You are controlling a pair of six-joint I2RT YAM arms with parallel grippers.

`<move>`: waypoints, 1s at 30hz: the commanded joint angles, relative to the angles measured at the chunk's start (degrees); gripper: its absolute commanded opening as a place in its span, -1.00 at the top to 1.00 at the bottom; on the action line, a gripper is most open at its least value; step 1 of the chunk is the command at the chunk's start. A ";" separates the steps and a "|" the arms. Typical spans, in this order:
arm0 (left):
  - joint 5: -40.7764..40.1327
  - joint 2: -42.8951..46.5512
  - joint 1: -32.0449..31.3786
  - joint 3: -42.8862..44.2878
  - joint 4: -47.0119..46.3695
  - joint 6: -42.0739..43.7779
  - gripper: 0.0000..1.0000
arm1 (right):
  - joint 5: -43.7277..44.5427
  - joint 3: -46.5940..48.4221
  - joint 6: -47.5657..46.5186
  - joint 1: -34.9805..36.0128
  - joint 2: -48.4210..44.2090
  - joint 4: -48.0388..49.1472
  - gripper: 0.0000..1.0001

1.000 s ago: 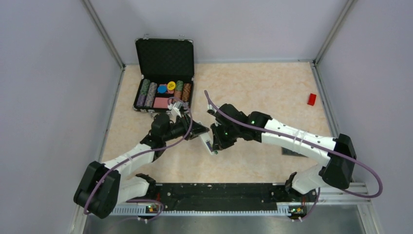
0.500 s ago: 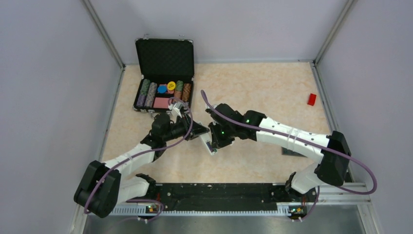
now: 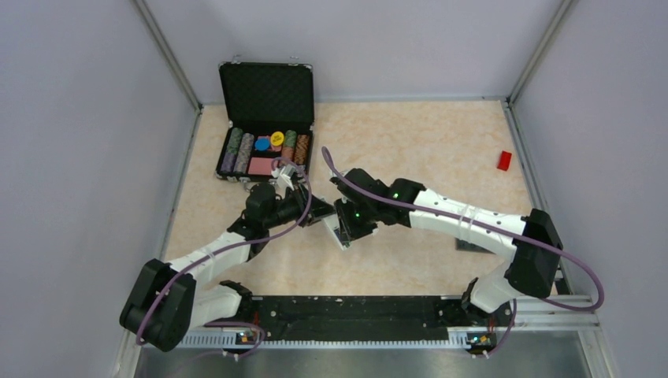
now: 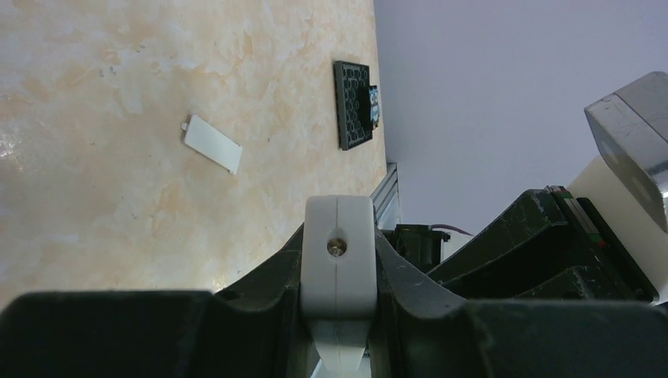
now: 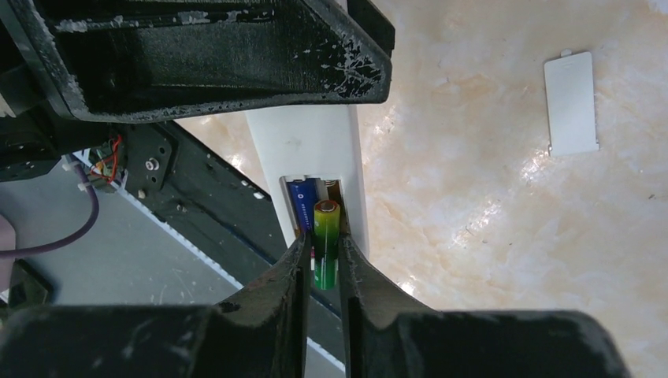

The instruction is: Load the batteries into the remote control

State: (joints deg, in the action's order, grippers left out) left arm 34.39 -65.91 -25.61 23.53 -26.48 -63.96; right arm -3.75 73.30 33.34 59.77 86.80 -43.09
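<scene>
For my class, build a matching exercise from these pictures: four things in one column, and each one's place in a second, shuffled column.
1 green battery
2 dark blue battery
3 white cover plate
4 red block

A flat on the table, off the remote control
B near the table's far right edge
C lying in the remote control's recess
D pinched in the right gripper

Pairs: 1-D, 2-C, 3-A, 4-B

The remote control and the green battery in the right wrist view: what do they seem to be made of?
The remote control looks like matte white plastic: smooth, even colour, no glare. The green battery is probably metal under a glossy printed wrap: its green-to-yellow skin shines, and its end looks metallic, though small.
</scene>
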 commanded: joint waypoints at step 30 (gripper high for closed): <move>-1.98 6.44 -0.27 3.51 -9.95 -18.30 1.00 | 15.25 -17.33 21.55 0.53 -31.85 16.35 -0.07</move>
State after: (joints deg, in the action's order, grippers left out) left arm 33.39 -62.59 -25.65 23.66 -31.33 -77.28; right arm 8.40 62.30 48.42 59.90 61.21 -37.56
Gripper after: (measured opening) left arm 0.297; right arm 0.534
